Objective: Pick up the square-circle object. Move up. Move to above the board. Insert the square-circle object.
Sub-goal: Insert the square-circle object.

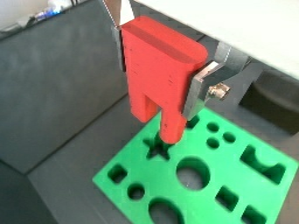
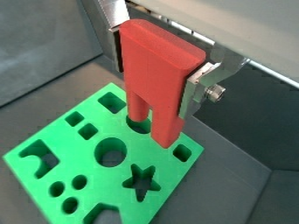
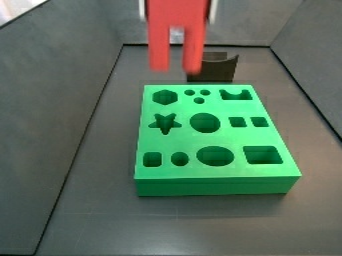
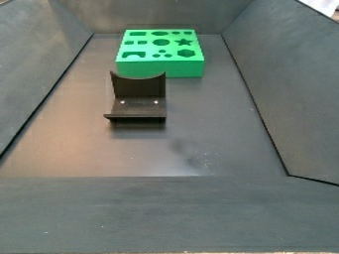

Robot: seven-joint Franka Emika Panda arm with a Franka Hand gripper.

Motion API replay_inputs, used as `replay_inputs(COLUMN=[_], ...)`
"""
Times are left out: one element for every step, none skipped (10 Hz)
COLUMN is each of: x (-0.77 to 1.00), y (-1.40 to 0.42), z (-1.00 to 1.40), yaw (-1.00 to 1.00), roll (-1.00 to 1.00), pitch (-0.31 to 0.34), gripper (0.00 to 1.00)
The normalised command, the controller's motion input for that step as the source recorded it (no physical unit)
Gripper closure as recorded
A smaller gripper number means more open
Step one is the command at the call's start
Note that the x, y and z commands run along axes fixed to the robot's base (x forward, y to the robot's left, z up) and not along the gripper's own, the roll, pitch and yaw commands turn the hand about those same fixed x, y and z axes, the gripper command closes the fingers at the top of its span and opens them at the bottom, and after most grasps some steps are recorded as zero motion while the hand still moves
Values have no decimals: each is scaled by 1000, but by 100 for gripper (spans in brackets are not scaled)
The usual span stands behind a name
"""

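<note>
The square-circle object (image 1: 152,48) is a tall red block with two prongs at its lower end. My gripper (image 1: 158,87) is shut on it, a silver finger (image 1: 198,87) pressed to each side, as both wrist views show (image 2: 156,80). The block hangs upright, prongs down, above the bright green board (image 1: 229,172). In a wrist view the prongs sit over the star cutout (image 1: 156,147); in another they sit over a round hole (image 2: 140,125). A side view shows the block (image 3: 174,35) in the air over the board's (image 3: 214,175) far edge. In the view with the board (image 4: 162,67) far off, gripper and block are out of frame.
The dark fixture (image 3: 214,68) (image 4: 137,99) stands on the floor just behind the board, and in a side view it is nearer the camera than the board. Sloping dark grey walls (image 4: 40,109) enclose the floor on all sides.
</note>
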Motion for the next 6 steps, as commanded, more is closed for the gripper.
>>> replay_inputs(x=[471, 346, 289, 237, 49, -74], y=[-523, -529, -540, -526, -446, -397], z=[-709, -777, -854, -857, -843, -786], yaw=[154, 217, 266, 280, 180, 0], roll=[270, 249, 209, 183, 177, 226], pitch=[0, 0, 0, -54, -114, -169], gripper=[100, 100, 100, 100, 100, 100])
